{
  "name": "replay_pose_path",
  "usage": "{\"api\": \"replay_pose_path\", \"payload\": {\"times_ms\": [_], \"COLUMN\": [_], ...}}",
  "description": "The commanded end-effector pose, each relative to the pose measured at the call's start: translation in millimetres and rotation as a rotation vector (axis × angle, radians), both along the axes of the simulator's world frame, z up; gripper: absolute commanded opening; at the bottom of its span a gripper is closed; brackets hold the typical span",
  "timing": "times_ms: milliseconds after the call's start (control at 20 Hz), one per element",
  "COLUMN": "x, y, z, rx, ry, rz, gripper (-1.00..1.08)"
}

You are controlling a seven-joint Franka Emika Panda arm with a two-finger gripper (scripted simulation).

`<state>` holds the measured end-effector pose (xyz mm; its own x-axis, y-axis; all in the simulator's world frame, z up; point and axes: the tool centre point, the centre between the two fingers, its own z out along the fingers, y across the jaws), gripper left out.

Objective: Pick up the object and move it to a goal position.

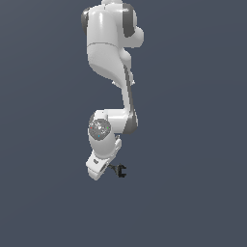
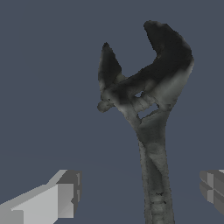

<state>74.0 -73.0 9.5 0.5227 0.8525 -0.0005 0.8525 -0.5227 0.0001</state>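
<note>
The object is a small dark-grey wrench with a black C-shaped jaw. In the exterior view the wrench [image 1: 120,171] sticks out of the white hand toward the exterior view's right, jaw end outward. My gripper [image 1: 107,167] is low, right at its handle. In the wrist view the wrench [image 2: 151,131] fills the frame, and its handle runs between the two fingertips [image 2: 65,197]. My gripper [image 2: 140,194] is open: both fingers stand apart from the handle, with a gap on each side. The handle's far end is out of view.
A plain dark blue-grey surface surrounds the arm in both views. The white arm [image 1: 113,43] rises above the gripper. No goal marker shows.
</note>
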Motion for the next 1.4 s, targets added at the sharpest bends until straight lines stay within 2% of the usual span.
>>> {"api": "replay_pose_path", "payload": {"times_ms": [0,800,1050,1350], "x": [0,2,4,9], "y": [0,7,17,37], "z": [-2,12,42,99], "rx": [0.000,0.001,0.001,0.000], "ry": [0.000,-0.001,-0.001,0.000], "rz": [0.000,0.003,0.003,0.003], "gripper": [-1.00,-1.00,-1.00,-1.00]}}
